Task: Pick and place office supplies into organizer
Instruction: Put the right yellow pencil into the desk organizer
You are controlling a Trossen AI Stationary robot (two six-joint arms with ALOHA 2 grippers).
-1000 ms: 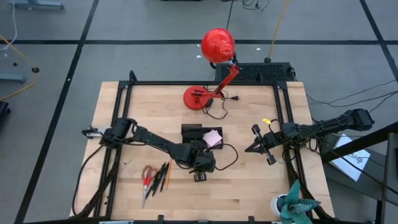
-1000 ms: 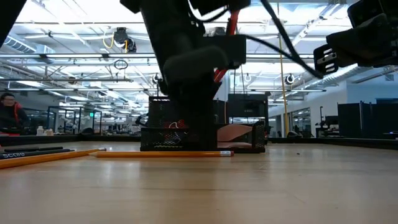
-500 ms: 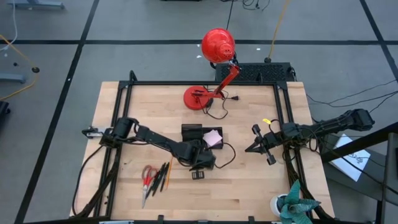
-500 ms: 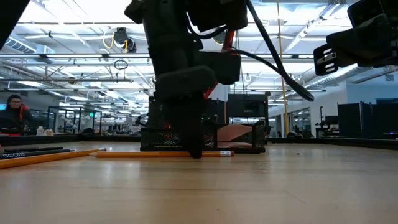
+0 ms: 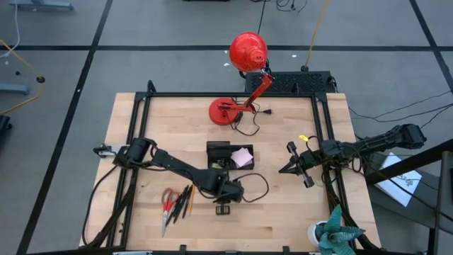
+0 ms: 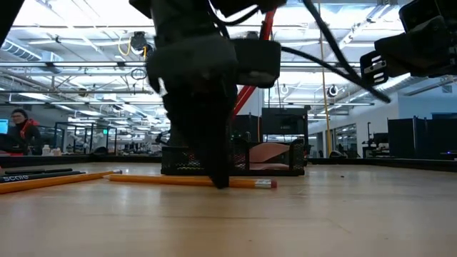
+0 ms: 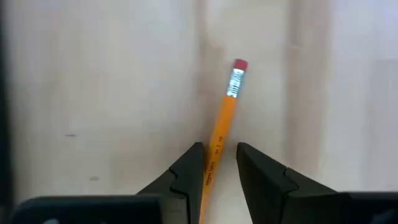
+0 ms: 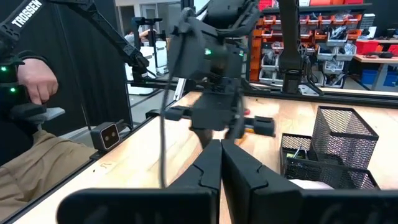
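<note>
Readable writing: white "TROSSEN" lettering on a dark arm link at the edge of the right wrist view; faint dark print runs along the orange pencil (image 7: 219, 142) but cannot be read. Left gripper (image 7: 219, 167) is down at the wooden table (image 5: 283, 219), front of centre, its 2 fingers part open astride that pencil; the eraser end sticks out past the fingertips and lies on the wood. Low view shows the same pencil (image 6: 191, 181) lying flat on the board with the dark left arm standing over its middle. Organizer (image 5: 228, 154), a black mesh tray, sits just behind the left gripper near table centre, with the pink sticky-note pad (image 5: 243, 157) in its right-hand part. Red-handled scissors (image 5: 168, 205) and black pens (image 5: 182, 202) lie together on the front left of the table, touching or nearly so. Right gripper (image 5: 288, 168) hangs above the right side of the table, well apart from the organizer, fingers closed and empty. Red desk lamp (image 5: 246, 55) stands at the back edge, its black cord trailing on the wood. A person's hand (image 8: 36, 81) rests beyond the table in the right wrist view.
</note>
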